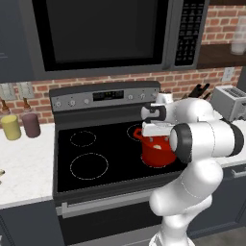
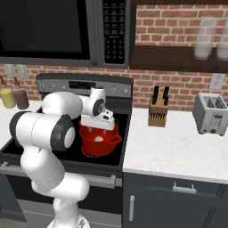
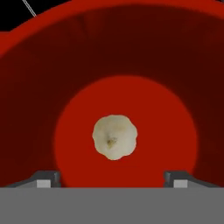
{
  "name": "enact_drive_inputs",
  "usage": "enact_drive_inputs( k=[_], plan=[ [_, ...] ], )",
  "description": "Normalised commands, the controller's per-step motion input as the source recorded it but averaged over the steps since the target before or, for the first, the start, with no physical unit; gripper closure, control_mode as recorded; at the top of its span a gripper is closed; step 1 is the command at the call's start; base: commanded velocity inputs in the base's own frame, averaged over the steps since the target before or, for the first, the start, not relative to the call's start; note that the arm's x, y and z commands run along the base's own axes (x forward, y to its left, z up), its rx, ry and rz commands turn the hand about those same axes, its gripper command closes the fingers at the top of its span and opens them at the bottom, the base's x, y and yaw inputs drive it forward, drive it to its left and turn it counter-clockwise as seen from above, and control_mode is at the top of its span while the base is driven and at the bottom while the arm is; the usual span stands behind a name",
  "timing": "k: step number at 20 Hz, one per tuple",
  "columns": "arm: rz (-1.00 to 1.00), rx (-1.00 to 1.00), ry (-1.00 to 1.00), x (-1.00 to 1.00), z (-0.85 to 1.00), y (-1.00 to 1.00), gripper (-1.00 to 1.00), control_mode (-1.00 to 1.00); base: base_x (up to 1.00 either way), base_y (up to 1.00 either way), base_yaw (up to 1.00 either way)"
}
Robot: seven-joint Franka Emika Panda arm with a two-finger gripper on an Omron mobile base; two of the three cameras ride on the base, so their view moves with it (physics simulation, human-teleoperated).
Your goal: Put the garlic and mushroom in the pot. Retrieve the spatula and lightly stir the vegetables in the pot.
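Observation:
The red pot (image 1: pixel 158 153) (image 2: pixel 100 143) stands on the stove's front right burner. Its inner wall (image 3: pixel 113 52) surrounds the hand view. The garlic (image 3: pixel 114 136), a pale lumpy bulb, lies free on the middle of the pot's floor, and shows as a pale speck (image 2: pixel 99 138) from the right base. My gripper (image 3: pixel 111 179) (image 1: pixel 154 134) (image 2: pixel 96 126) points straight down over the pot's mouth. Its jaws are open wide, one fingertip to each side of the bulb and above it, with nothing between them. The mushroom and the spatula are out of view.
A yellow canister (image 1: pixel 10 127) and a maroon canister (image 1: pixel 31 125) stand on the counter left of the stove. A knife block (image 2: pixel 158 113) and a toaster (image 2: pixel 211 113) stand on the right counter. A microwave (image 1: pixel 101 33) hangs over the stove. A small pale scrap (image 1: pixel 1 174) is cut off by the left edge.

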Motion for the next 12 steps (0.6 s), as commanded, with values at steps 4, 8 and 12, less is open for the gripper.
enact_drive_inputs(
  k=[4, 8, 12],
  plan=[
    [0.0, 0.0, 0.0, 0.0, 0.0, 0.0, -1.0, -1.0, 0.0, 0.0, 0.0],
    [0.0, 0.04, -0.15, -0.16, 0.22, 0.14, -1.0, -1.0, 0.0, 0.0, 0.0],
    [0.0, 0.0, -0.31, -0.57, 0.79, 0.39, -1.0, -1.0, 0.0, 0.0, 0.0]
  ],
)
